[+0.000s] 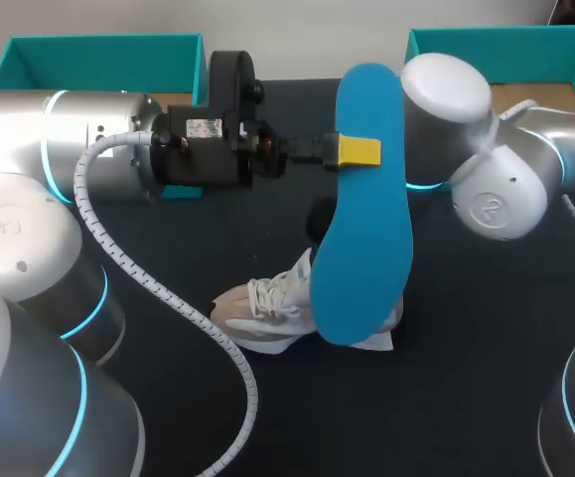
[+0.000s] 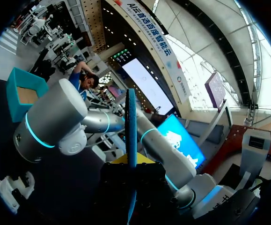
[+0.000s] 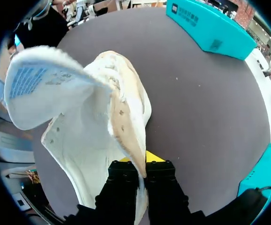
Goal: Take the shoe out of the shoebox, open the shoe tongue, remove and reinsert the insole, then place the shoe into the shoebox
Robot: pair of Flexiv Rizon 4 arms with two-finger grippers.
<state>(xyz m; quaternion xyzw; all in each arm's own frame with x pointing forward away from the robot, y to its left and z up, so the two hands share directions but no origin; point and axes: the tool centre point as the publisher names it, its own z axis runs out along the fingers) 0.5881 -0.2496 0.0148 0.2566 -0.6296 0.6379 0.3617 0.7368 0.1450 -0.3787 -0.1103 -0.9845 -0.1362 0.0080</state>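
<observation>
Blue insole [image 1: 366, 229]: is pinched by left gripper [image 1: 355, 151], held above table [image 1: 466, 378]. White sneaker [image 1: 267, 310]: on table, collar [image 3: 126, 126] is clamped by right gripper [image 3: 142, 164] (tongue [image 3: 37, 84] folded back). Likely risk: insole buckled if misaligned at reinsertion.

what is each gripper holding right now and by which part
Left gripper grips the blue insole by its long edge, nearer one end. Right gripper pinches the shoe by the rim of its upper.

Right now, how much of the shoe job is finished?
Done: the shoe is out on the table, tongue flipped open, blue insole out. In hand: left pincer holds the insole up, right pincer pinches the shoe's edge. Left: insole back in, shoe into the teal shoebox.
</observation>
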